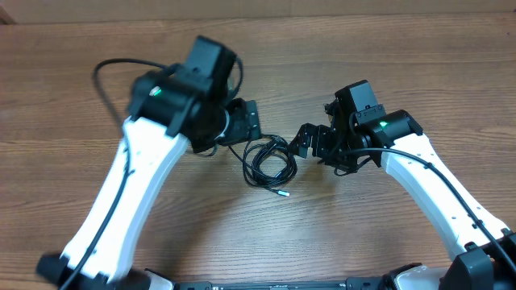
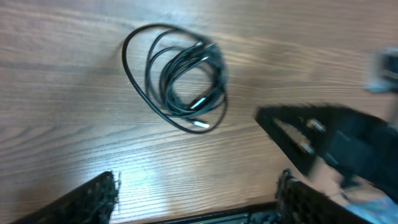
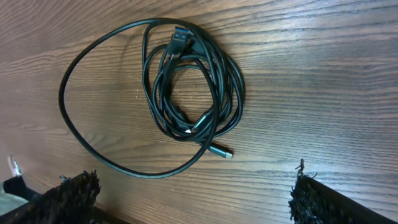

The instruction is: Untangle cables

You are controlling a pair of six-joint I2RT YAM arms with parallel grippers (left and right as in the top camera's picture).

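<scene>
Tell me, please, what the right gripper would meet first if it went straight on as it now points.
Most likely the cables, coiled on the table straight ahead of the right gripper, in line with the gap between its open fingers. Its height above them is unclear.

The left arm [image 1: 137, 189] reaches in from the lower left, and its black wrist bends toward the cables [image 1: 268, 161]. The left gripper [image 1: 247, 121] sits just beside the upper left side of the coil. Its fingers [image 2: 93, 196] stand wide apart and hold nothing. The right arm [image 1: 435, 185] comes from the lower right. The right gripper [image 1: 304, 142] is just right of the coil, its fingers [image 3: 71, 196] also spread wide, with nothing between them.
</scene>
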